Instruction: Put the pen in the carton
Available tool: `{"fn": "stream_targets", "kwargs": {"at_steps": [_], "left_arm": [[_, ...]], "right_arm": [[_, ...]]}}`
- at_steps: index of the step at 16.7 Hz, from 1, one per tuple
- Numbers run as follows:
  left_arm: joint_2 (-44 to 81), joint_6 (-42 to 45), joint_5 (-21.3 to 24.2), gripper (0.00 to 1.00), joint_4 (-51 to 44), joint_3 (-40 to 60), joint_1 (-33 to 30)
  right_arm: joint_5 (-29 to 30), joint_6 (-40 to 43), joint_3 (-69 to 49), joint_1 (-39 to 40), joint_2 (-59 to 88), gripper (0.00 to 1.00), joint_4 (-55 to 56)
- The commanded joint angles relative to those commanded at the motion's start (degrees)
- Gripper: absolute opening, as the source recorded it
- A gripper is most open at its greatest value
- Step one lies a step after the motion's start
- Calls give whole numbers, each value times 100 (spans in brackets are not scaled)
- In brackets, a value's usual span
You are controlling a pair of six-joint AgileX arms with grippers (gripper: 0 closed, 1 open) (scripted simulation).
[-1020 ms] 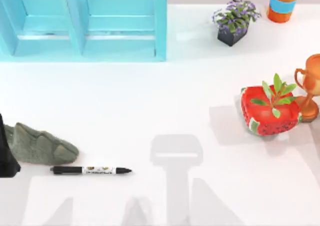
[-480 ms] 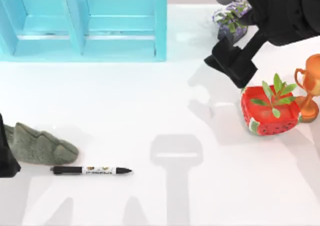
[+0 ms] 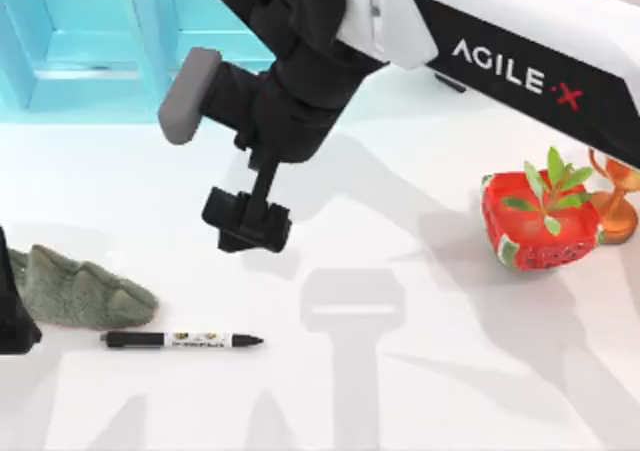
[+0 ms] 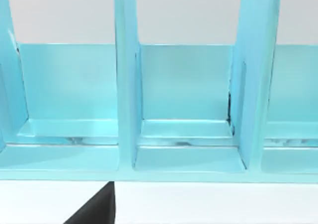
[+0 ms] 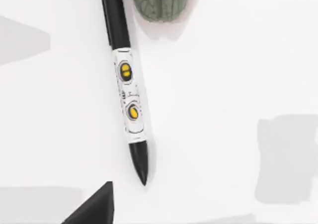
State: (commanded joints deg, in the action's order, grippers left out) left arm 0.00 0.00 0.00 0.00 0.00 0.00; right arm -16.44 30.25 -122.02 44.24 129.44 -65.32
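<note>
From above, the right arm point(image 3: 500, 51) reaches in from the upper right corner across the middle of the frame, and the right gripper point(image 3: 246, 221) hangs left of centre, over bare table point(image 3: 400, 401), above and a little right of the pen; whether its fingers are apart or together I cannot tell. The pen point(image 3: 182, 340) lies flat at lower left, tip pointing right, free of any grip, just below the grey rock point(image 3: 80, 291). A black part of the left arm point(image 3: 14, 316) sits at the left edge beside the rock. The carton point(image 3: 165, 46), a turquoise divided box, fills the upper left. At right stand a red pot point(image 3: 540, 233) with a green plant and, at the right edge, an orange trophy point(image 3: 622, 186).

The left wrist view looks into the carton's point(image 4: 186, 134) turquoise compartments, split by upright walls.

In the right wrist view the pen point(image 5: 128, 92) runs from the top edge down past centre, tip downward, the rock point(image 5: 160, 0) beside it at the top.
</note>
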Motion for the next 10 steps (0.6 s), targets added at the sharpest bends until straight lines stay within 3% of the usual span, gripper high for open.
{"fn": "stream_targets", "kwargs": {"at_steps": [5,10], "left_arm": [[0,0,0,100,0,0,0],[0,0,0,100,0,0,0]], "right_arm": [[-190,348,-1406,510,1490,100,-751],[-219,402,-1626,590,1724,100,-870]]}}
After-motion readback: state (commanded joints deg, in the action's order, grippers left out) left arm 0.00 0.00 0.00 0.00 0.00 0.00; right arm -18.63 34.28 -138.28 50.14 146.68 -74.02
